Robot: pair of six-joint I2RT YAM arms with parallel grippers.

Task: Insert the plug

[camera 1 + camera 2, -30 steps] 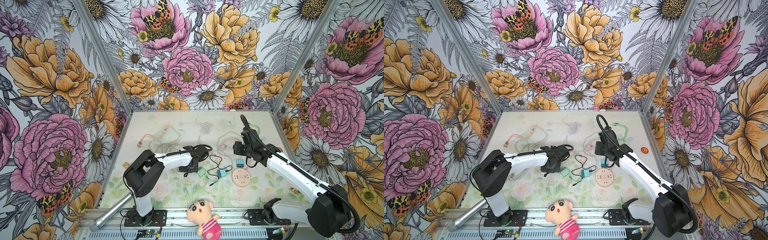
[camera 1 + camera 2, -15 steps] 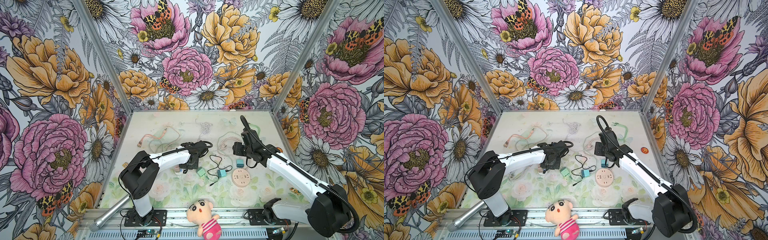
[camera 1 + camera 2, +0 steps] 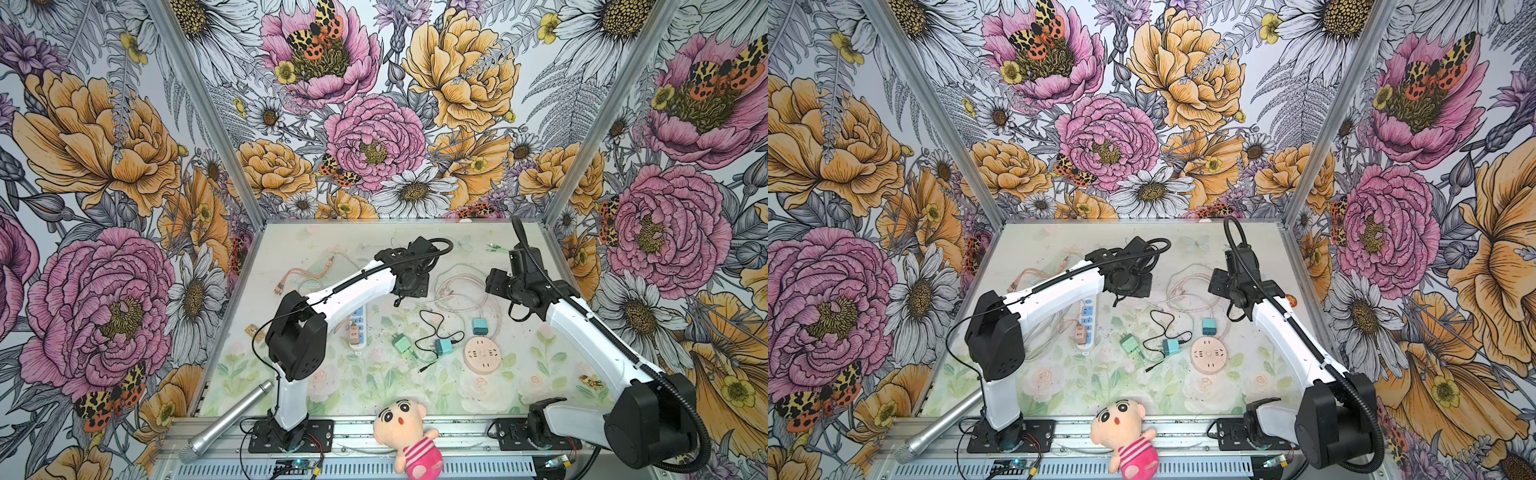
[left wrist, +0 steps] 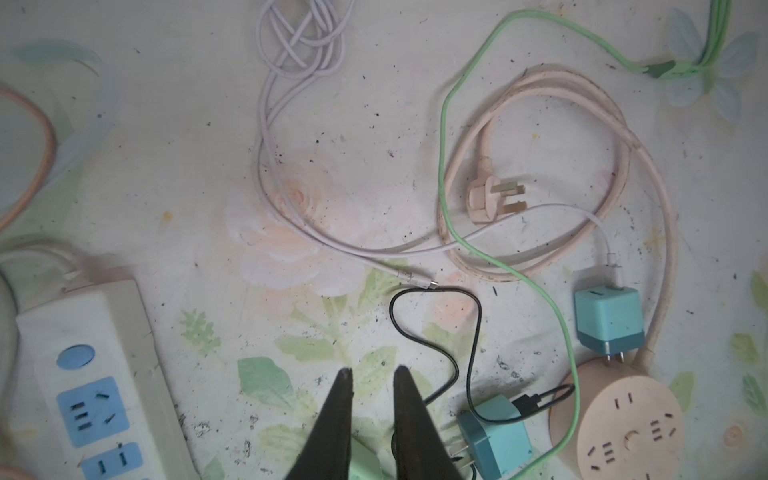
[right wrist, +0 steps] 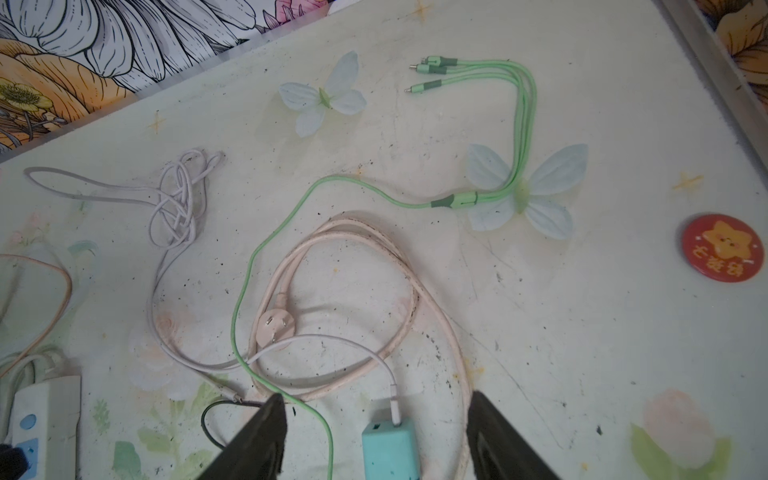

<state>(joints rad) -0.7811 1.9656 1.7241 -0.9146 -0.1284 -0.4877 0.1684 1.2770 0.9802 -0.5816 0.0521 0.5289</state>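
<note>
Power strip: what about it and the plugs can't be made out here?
- Power strip: far end hidden under the left arm in both top views; cut by the frame edge in the left wrist view.
- Green adapter: mostly out of sight in the left wrist view.
- Pink plug in the strip: seating too small to judge.

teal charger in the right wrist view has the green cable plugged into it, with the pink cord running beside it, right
No: the right wrist view shows the white cable plugged into the teal charger; the green cable only passes beside it. The pink cord does run beside it.
</note>
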